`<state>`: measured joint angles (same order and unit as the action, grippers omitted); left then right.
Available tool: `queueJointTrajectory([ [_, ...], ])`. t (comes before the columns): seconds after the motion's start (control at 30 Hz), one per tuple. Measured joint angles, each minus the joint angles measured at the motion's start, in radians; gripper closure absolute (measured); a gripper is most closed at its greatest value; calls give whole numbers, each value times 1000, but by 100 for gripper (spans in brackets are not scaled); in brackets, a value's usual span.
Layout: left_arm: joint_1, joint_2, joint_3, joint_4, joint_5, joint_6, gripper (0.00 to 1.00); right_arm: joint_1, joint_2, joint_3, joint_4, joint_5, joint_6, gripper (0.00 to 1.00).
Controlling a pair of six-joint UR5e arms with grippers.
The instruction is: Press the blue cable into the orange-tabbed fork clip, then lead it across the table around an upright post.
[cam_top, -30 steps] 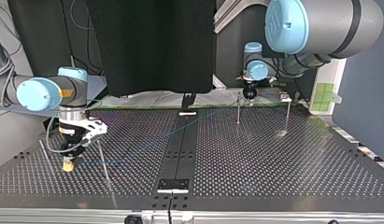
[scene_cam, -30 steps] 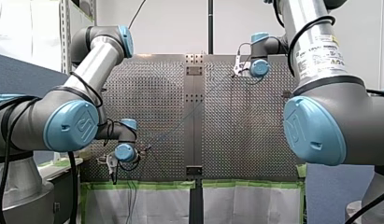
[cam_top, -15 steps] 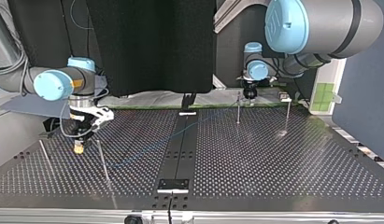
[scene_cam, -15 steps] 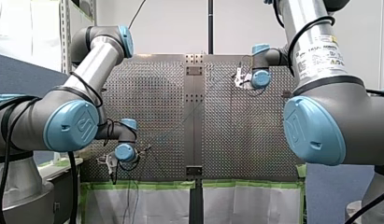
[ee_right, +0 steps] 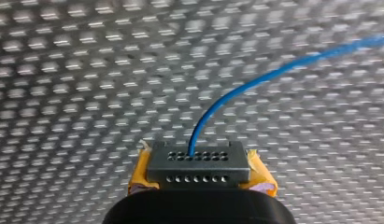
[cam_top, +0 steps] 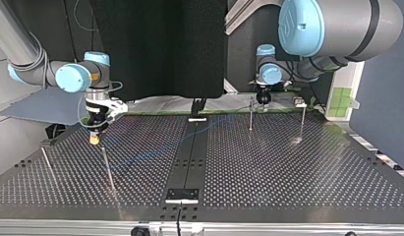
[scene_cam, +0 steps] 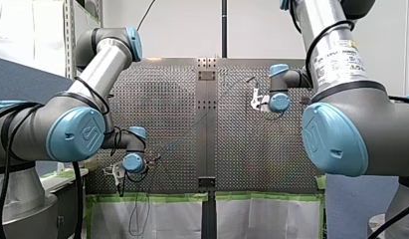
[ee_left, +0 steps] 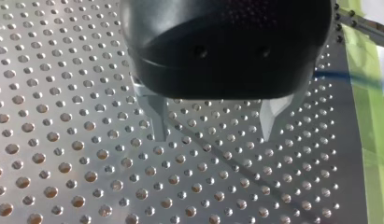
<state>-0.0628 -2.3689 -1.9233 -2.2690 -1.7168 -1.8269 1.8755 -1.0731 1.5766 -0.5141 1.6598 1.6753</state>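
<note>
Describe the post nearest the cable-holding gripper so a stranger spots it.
In the top view, my right gripper hangs over the perforated table's left half. The thin metal post tops out beside its yellow tip; the other left-side post stands nearer the table's edge.

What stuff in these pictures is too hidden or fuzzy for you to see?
The fork clip: not found in any view.
The blue cable: too faint to follow in the front view; in the left wrist view, blurred and cut off by the edge.
Where my right gripper pinches the cable: hidden behind its grey block in the right wrist view.
The perforated table's right side: hidden by my right arm's elbow in the front view.
</note>
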Motion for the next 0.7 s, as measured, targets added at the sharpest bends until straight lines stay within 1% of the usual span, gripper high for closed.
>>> queueJointTrajectory([
  [0.1, 0, 0, 0, 0, -1, 4, 3, 4, 28, 29, -29, 1, 0, 100],
  [0.23, -1, 0, 0, 6, -1, 5, 3, 8, 66, 47, -59, 2, -1, 100],
  [0.7, -1, 0, 0, 11, -2, 4, 3, 10, 201, 52, -82, 26, -1, 100],
])
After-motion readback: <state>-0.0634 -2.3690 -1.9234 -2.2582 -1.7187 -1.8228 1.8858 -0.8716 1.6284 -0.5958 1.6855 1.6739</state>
